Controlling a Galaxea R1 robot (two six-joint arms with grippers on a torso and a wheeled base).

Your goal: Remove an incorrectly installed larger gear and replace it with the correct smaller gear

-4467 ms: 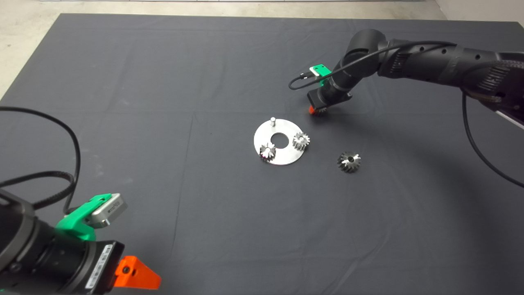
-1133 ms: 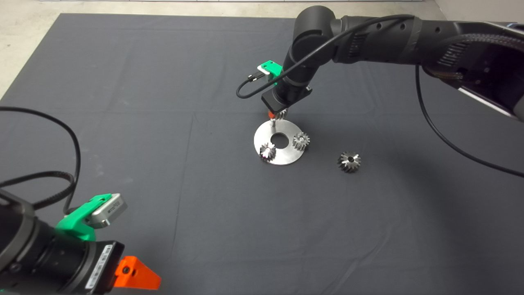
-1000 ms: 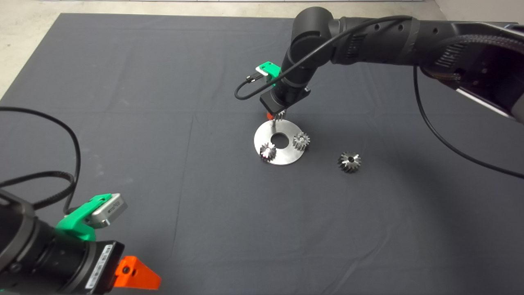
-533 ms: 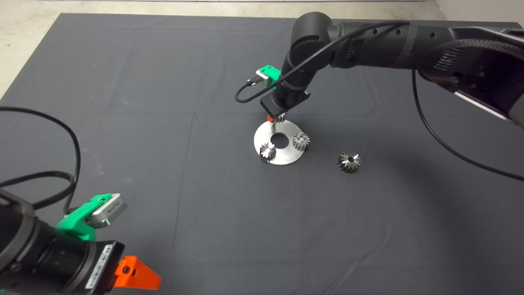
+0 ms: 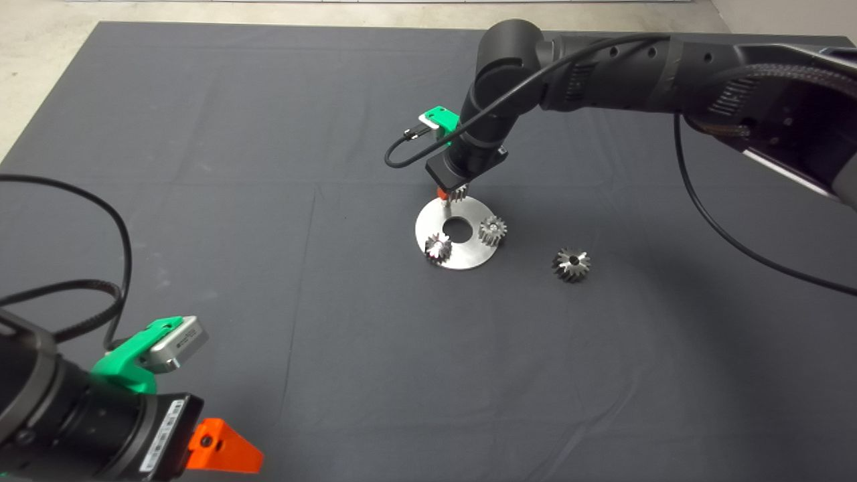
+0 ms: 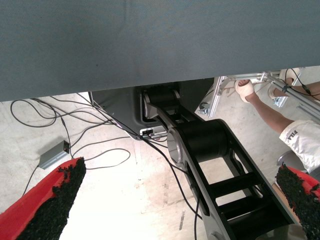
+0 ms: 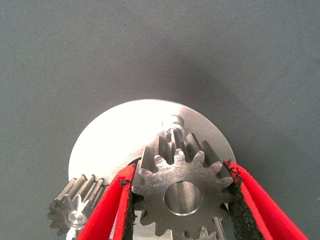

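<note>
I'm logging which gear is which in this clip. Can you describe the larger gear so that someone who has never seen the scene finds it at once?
Start at the round silver plate in the middle of the dark mat. To its right, off the plate, the larger gear lies alone on the mat. It is wider and longer-toothed than the two bright gears on the plate, and than the smaller gear held in the right tool.

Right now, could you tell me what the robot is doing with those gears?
The right gripper is shut on the smaller gear and holds it just above the round metal plate, beside the bare pin but not yet on it. Two bright small gears sit on the plate's other pins. The larger gear lies on the dark mat, apart from the plate. The left gripper waits open at the mat's near left corner.
</note>
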